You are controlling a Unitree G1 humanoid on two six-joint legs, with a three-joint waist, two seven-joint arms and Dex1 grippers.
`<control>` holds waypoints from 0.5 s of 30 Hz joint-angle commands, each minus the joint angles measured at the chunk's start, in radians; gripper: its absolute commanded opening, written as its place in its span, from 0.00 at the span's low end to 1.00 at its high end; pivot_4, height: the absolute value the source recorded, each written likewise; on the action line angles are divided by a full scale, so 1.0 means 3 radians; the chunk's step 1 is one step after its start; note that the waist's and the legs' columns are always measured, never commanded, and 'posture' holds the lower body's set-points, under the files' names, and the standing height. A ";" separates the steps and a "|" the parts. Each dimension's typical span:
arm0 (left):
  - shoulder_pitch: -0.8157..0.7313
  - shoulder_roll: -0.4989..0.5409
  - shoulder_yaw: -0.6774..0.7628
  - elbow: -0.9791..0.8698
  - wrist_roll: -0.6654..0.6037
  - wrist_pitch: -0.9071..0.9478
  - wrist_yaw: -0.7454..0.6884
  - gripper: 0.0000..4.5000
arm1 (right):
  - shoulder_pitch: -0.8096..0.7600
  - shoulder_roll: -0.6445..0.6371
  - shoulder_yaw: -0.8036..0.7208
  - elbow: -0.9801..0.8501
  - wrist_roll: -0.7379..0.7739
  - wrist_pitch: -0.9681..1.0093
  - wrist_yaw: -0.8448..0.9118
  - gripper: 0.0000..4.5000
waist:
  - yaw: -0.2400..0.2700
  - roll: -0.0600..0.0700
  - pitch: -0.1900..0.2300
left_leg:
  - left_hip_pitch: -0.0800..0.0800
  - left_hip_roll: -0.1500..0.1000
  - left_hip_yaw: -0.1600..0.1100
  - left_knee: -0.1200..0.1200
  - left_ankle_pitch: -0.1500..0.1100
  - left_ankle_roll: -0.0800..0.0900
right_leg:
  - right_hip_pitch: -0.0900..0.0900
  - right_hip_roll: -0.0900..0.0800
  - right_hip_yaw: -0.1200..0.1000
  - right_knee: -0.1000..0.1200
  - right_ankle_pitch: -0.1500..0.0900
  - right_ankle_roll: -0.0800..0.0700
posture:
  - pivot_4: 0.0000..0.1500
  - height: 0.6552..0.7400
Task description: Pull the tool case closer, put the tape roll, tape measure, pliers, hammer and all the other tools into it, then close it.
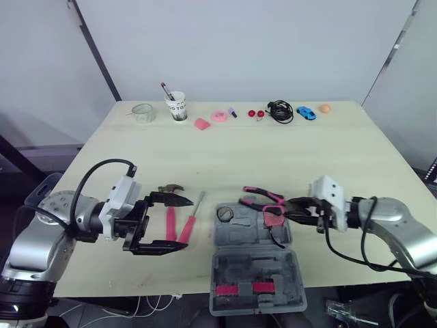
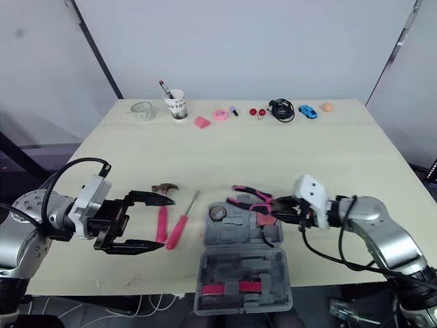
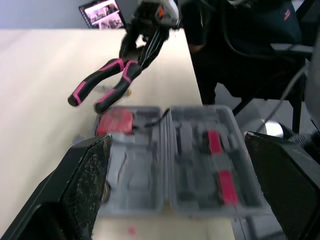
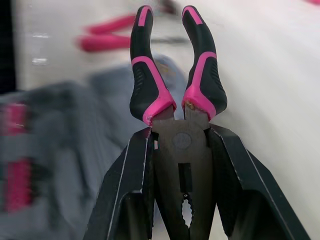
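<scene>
Tool case (image 1: 235, 236) lies open at the near edge of the desk (image 1: 239, 150), lid half toward the robot. Right jaws pinch the pliers (image 4: 182, 145) by the metal head, pink-and-black handles pointing left over the case's far half, clear of the tray. Left jaws spread wide, holding nothing, high in the air near the hammer (image 1: 170, 224) and screwdriver (image 1: 191, 220), which lie on the desk left of the case.
</scene>
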 commanded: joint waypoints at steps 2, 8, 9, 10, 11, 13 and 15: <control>-0.0031 0.0086 0.0118 0.0120 0.0004 -0.0116 -0.0156 1.00 | -0.0300 0.0022 0.0381 -0.0044 -0.0242 0.0150 0.0081 0.22 | 0.0029 -0.0001 0.0001 | -0.0008 0.0001 -0.0001 0.0008 0.0000 0.0000 | -0.0001 -0.0003 -0.0004 0.0000 0.0000 0.0000 | 1.00 1.00; -0.0020 0.0155 0.0158 0.0409 0.0106 -0.0262 -0.0210 1.00 | -0.0630 0.0182 0.0892 0.0167 -0.0637 0.0200 0.0108 0.22 | 0.0024 -0.0004 0.0001 | -0.0010 -0.0001 0.0002 0.0017 0.0000 0.0000 | -0.0001 -0.0006 -0.0003 0.0001 0.0001 0.0001 | 1.00 1.00; -0.0032 0.0157 0.0154 0.0444 0.0116 -0.0286 -0.0203 1.00 | -0.0684 0.0220 0.0940 0.0209 -0.0686 0.0237 0.0101 0.22 | 0.0016 -0.0004 0.0001 | -0.0009 -0.0001 0.0002 0.0018 0.0000 0.0000 | -0.0003 -0.0004 -0.0006 0.0008 0.0000 0.0000 | 1.00 1.00; -0.0033 0.0158 0.0153 0.0464 0.0114 -0.0289 -0.0195 1.00 | -0.0737 0.0268 0.0973 0.0244 -0.0726 0.0302 0.0069 0.22 | 0.0017 -0.0004 0.0002 | -0.0009 -0.0001 0.0001 0.0017 0.0000 0.0000 | -0.0003 -0.0004 -0.0007 0.0010 0.0000 0.0000 | 1.00 1.00; -0.0026 0.0159 0.0152 0.0479 0.0119 -0.0303 -0.0190 1.00 | -0.0778 0.0304 0.1006 0.0279 -0.0762 0.0335 0.0061 0.22 | 0.0015 -0.0004 0.0002 | -0.0009 -0.0001 0.0001 0.0018 0.0000 0.0000 | -0.0003 -0.0004 -0.0007 0.0011 0.0000 0.0000 | 1.00 1.00; 0.0010 0.0160 0.0148 0.0494 0.0144 -0.0341 -0.0193 1.00 | -0.0819 0.0319 0.1083 0.0338 -0.0868 0.0313 0.0077 0.22 | 0.0010 -0.0004 0.0002 | -0.0009 -0.0001 0.0002 0.0018 0.0000 0.0000 | -0.0004 -0.0004 -0.0007 0.0012 0.0000 0.0000 | 1.00 1.00; 0.0030 0.0161 0.0139 0.0520 0.0172 -0.0376 -0.0192 1.00 | -0.0825 0.0311 0.1161 0.0411 -0.0971 0.0240 0.0109 0.22 | 0.0011 -0.0004 0.0001 | -0.0009 -0.0002 0.0002 0.0018 0.0000 0.0000 | -0.0004 -0.0004 -0.0007 0.0012 0.0000 0.0000 | 1.00 1.00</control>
